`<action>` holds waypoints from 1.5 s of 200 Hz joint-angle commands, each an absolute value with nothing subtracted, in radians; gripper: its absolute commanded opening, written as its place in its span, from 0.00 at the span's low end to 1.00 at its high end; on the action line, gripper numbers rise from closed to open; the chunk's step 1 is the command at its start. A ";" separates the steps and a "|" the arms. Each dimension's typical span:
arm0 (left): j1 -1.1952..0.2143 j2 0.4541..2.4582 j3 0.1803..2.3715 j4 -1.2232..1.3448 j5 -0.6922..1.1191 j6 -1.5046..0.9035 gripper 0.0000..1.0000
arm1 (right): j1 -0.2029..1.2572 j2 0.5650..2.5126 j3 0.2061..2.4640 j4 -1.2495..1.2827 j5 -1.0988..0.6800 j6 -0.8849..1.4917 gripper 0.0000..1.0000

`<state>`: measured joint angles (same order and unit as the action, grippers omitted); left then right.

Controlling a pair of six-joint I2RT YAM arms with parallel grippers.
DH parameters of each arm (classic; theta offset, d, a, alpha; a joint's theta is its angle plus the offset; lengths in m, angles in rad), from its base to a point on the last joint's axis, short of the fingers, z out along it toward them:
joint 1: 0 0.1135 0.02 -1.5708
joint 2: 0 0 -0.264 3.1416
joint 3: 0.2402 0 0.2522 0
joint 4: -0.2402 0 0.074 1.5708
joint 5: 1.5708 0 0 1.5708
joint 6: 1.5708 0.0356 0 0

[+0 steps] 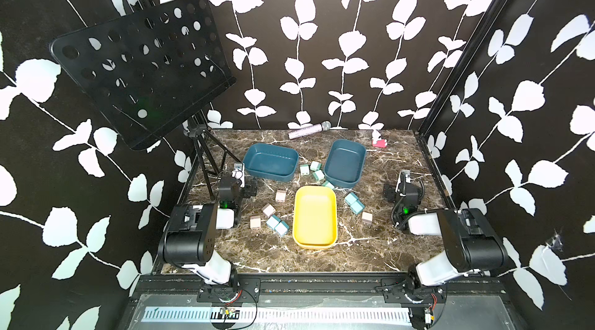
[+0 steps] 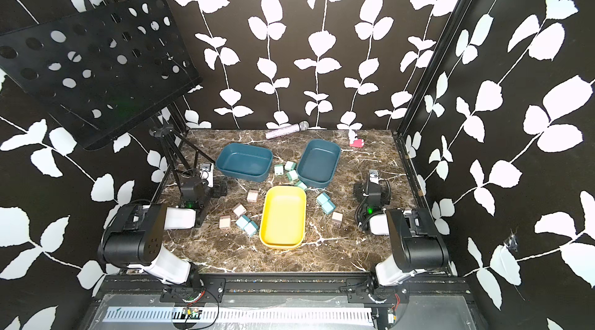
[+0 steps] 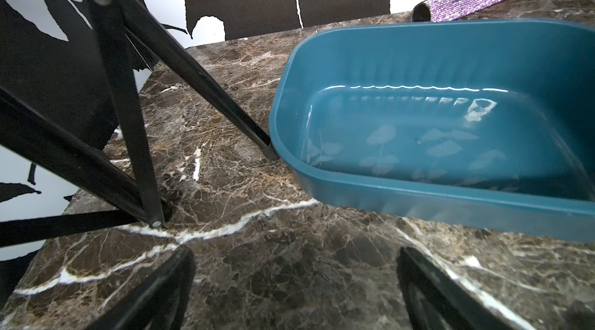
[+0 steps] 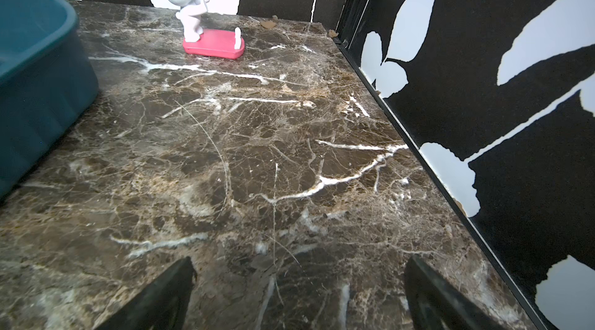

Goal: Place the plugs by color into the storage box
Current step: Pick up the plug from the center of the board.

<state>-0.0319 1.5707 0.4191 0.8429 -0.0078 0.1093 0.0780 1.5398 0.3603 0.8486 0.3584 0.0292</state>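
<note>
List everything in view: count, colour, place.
mint green plugs: four, pale green, clustered between the teal boxes
light blue plugs: four, light blue, two on each side of the yellow box
beige plugs: four, tan, three left of the yellow box, one right
teal boxes: two, dark teal, empty, back half of table
yellow box: one, yellow, empty, centre front
microphone: one, purple glitter, back edge
toy figure: one, white rabbit on pink-red base, back right
music stand: one, black, back left
table: one, brown marble
left end effector: black, open, empty, by the left teal box
right end effector: black, open, empty, over bare table
</note>
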 commanded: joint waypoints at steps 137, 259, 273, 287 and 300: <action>-0.033 1.418 0.677 0.223 -0.379 -0.102 0.99 | 0.078 1.454 0.823 0.038 0.465 0.159 0.99; -0.298 1.490 1.225 -0.782 0.016 -0.519 0.99 | 0.375 1.365 1.016 -0.858 0.128 0.741 0.98; -0.328 1.499 1.229 -0.804 0.038 -0.511 0.99 | 0.385 1.335 0.971 -0.848 0.098 0.783 0.94; -0.336 1.508 1.235 -0.831 0.080 -0.503 0.99 | 0.389 1.318 0.927 -0.827 0.080 0.822 0.89; -0.341 1.511 1.240 -0.849 0.114 -0.488 0.99 | 0.393 1.314 0.893 -0.807 0.066 0.855 0.84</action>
<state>-0.3321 1.5154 1.2095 -0.7391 0.0269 -0.4828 0.3828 1.3434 0.9356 -0.7872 0.1181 0.7319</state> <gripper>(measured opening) 0.992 0.874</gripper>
